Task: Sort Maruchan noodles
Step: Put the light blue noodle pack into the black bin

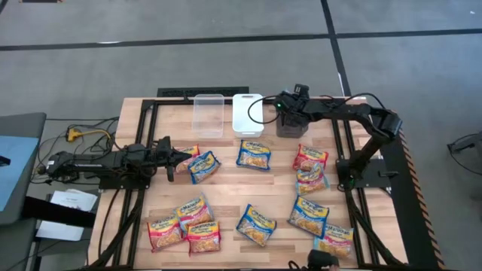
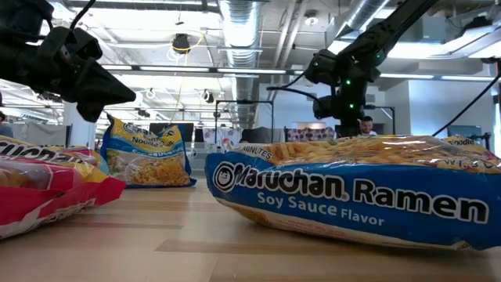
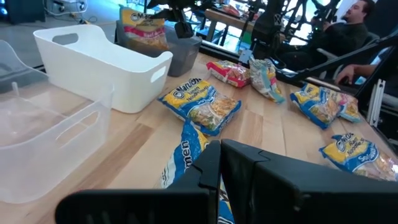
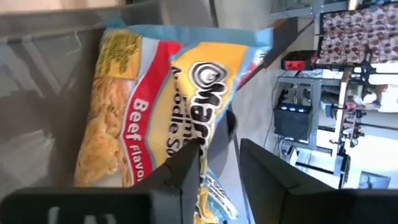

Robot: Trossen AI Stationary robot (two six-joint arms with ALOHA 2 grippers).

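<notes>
High view: right claw (image 1: 290, 105) over grey bin (image 1: 291, 128), releasing beef packet (image 4: 143, 106); left claw (image 1: 183, 157) together.

Wooden worktop (image 1: 226, 184) strewn with Maruchan noodles (image 1: 254, 154); clear bin (image 1: 208, 114), white bin (image 1: 247, 113), grey bin (image 1: 292, 126) lined along far edge.

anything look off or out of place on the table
Nothing damaged or spilled. Packets lie scattered loose, and two red ones overlap right of centre. The right claw releases a beef packet over the grey bin; the left claw sits at a blue packet.
</notes>
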